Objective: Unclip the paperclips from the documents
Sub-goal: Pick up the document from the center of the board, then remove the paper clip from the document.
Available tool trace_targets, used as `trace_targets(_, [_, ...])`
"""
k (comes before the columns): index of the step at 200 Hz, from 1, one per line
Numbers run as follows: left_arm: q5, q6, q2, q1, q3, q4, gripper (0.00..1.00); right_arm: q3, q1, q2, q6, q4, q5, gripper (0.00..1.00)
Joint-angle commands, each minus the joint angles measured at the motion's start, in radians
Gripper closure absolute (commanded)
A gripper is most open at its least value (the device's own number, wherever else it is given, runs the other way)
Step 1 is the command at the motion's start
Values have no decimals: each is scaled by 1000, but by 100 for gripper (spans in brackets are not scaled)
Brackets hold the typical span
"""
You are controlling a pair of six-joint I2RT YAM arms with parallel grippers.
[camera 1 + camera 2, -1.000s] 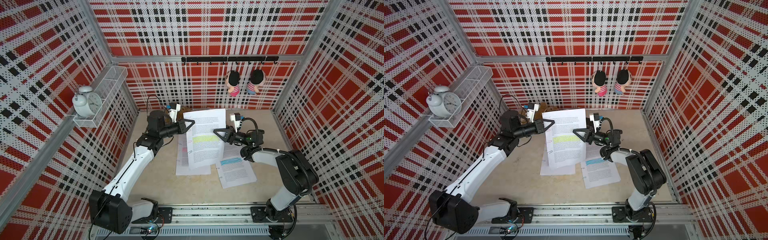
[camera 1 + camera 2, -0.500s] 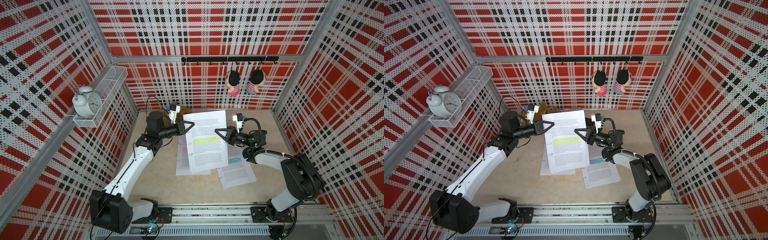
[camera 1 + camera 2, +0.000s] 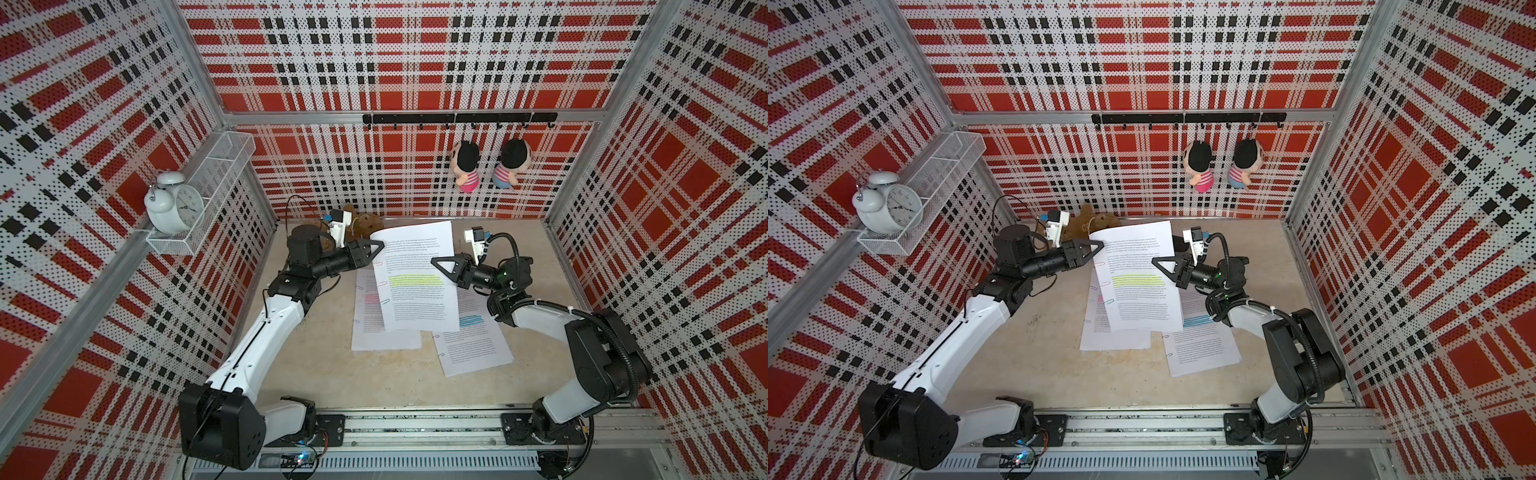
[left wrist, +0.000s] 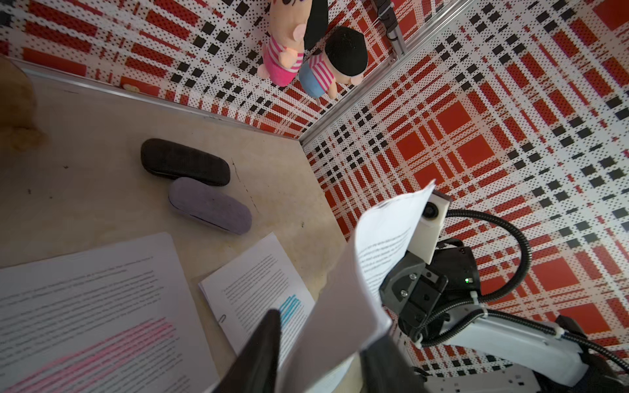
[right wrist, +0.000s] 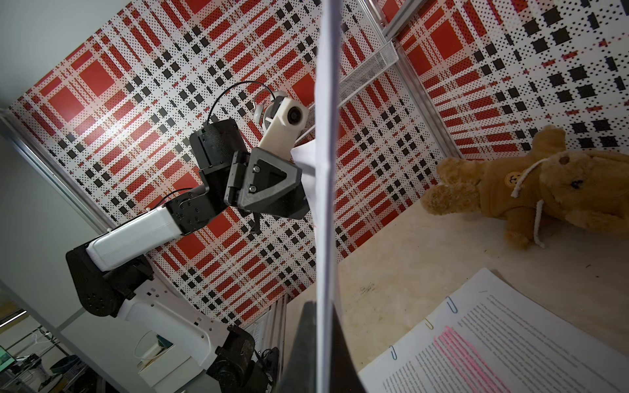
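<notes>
beige tabletop (image 3: 332,374). yellow-marked document (image 3: 415,299) hangs above it. right gripper (image 3: 435,261) pinches its right edge; left gripper (image 3: 380,245) looks parted around its left edge. paperclips (image 3: 378,264) line that left edge, nearer the left gripper.

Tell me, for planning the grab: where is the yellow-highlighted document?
In both top views the yellow-highlighted document sits raised mid-table between left pincer and right pincer.

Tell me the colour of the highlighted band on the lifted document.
Yellow, on the lifted document; clearest in a top view.
</notes>
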Motion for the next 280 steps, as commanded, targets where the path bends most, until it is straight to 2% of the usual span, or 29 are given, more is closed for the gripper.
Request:
trace_targets(1, [-8, -16, -18, 2, 6, 61, 49, -2, -7, -44, -11, -2, 9, 100])
trace_targets(43, [8, -45, -18, -4, -9, 101, 39, 14, -7, -70, -11, -34, 6, 100])
trace_targets(78, [24, -74, -20, -4, -28, 144, 39, 22, -5, -88, 6, -46, -1, 100])
trace_targets(103, [31, -87, -30, -4, -43, 168, 45, 26, -4, -95, 20, -41, -8, 100])
trace_targets(122, [37, -97, -33, -3, -59, 187, 45, 34, -4, -97, 31, -42, -20, 100])
trace_targets(130, [38, -101, -30, -4, -64, 194, 43, 39, -3, -97, 41, -40, -27, 100])
trace_targets(153, [33, -90, -23, -1, -68, 197, 25, 57, 4, -98, 66, -36, -44, 100])
trace_targets(168, [26, -84, -18, 6, -73, 212, 18, 74, 16, -103, 75, -45, -54, 100])
trace_targets(171, [26, -86, -17, 6, -73, 218, 11, 80, 19, -104, 76, -50, -55, 100])
trace_targets(178, [26, -89, -11, 12, -76, 232, 7, 91, 28, -107, 74, -67, -61, 100])
trace_targets(194, [28, -93, 8, 16, -79, 269, 2, 124, 55, -112, 61, -119, -73, 100])
trace_targets(208, [26, -93, 27, 18, -79, 295, 0, 152, 76, -111, 54, -157, -77, 100])
trace_targets(239, [27, -93, 57, 27, -93, 352, 2, 198, 104, -99, 88, -171, -82, 100])
trace_targets(280, [114, -202, 67, 55, -151, 534, 2, 239, 111, -90, 151, -129, -90, 100])
